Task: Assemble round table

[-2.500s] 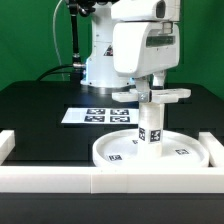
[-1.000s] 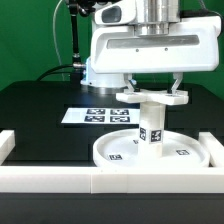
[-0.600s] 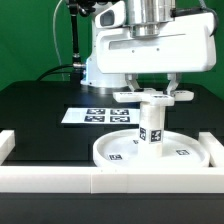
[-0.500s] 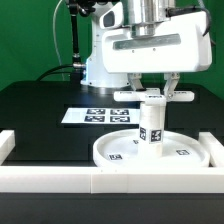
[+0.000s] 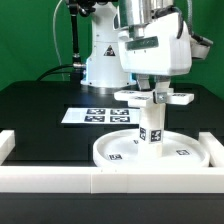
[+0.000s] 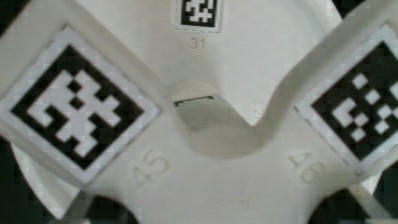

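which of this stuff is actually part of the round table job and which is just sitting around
Job in hand:
round disc
post, standing on the disc
cross-shaped piece, on top of the post
claw, at the cross

Lying about:
marker board
border rail
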Motion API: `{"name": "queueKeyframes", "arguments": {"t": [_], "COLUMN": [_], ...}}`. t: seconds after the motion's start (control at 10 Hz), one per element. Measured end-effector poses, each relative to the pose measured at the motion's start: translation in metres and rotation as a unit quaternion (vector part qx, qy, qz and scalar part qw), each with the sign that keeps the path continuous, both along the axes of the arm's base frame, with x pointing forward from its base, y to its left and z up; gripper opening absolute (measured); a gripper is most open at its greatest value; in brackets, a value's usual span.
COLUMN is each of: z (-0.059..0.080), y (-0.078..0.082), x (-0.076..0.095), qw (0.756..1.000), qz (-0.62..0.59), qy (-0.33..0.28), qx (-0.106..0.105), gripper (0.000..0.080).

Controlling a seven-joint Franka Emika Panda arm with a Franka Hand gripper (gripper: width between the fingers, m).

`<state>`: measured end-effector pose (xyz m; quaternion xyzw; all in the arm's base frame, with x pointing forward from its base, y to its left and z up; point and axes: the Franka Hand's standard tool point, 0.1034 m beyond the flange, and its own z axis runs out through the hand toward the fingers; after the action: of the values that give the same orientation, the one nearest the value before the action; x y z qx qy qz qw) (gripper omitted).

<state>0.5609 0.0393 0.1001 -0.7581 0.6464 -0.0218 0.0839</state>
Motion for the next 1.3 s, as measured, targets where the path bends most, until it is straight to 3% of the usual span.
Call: {"name": "queueKeyframes", "arguments": {"t": [0.3, 0.7, 0.9, 1.0, 1.3], "z": [0.0, 0.0, 0.0, 0.0, 0.026], "y": [0.0, -0.001, 0.0, 0.0, 0.003], "x": [0.0, 0.001, 0.001, 0.001, 0.005], "qw": [0.988, 0.981, 0.982, 0.983, 0.985], "qz": [-0.15, -0.189, -0.183, -0.179, -0.162], "qy": [0.015, 0.024, 0.024, 0.023, 0.006], "qx": [0.024, 0.034, 0.033, 0.033, 0.056], "gripper": [0.0446, 0.0446, 0.062, 0.0641, 0.0647]}}
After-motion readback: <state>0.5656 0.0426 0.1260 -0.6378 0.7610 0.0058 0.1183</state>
